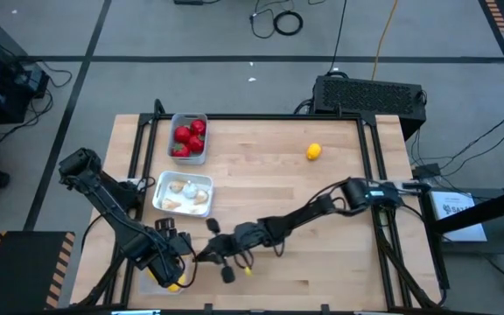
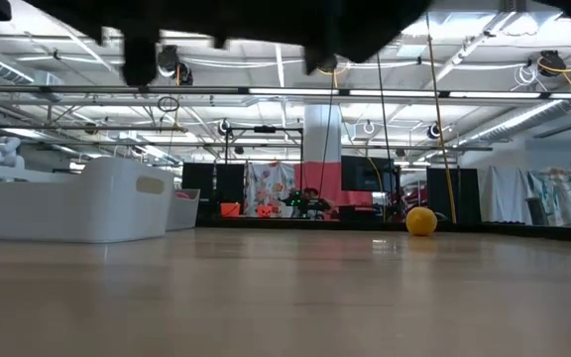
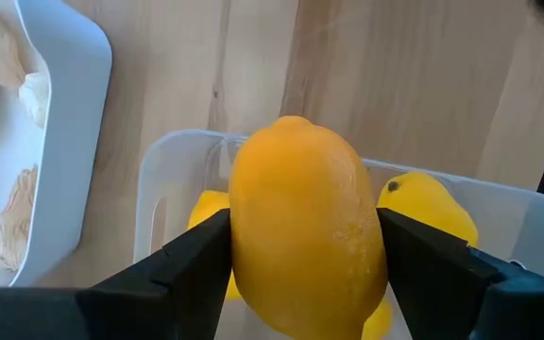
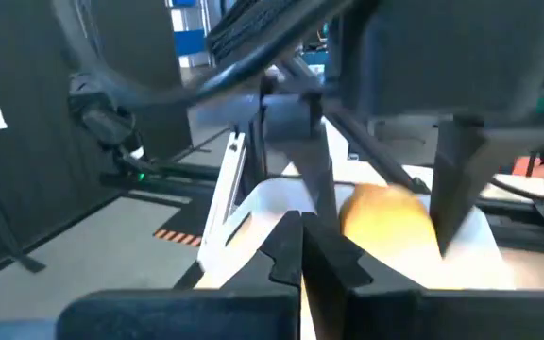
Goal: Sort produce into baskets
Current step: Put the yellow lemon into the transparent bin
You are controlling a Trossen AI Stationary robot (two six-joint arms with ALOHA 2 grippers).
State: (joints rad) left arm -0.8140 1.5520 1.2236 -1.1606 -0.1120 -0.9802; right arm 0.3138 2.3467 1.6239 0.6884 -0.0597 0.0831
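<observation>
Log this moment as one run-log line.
left gripper: shut on lemon, over clear basket | right gripper: shut, empty | loose lemon

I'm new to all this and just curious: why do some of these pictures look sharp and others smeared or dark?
High view: evenly lit and crisp. Low view: the table up close is soft, and dark arm parts blot the top edge. Left wrist view: the held lemon is sharp and brightly lit. Right wrist view: smeared in part, the other arm's lemon only a blur.
</observation>
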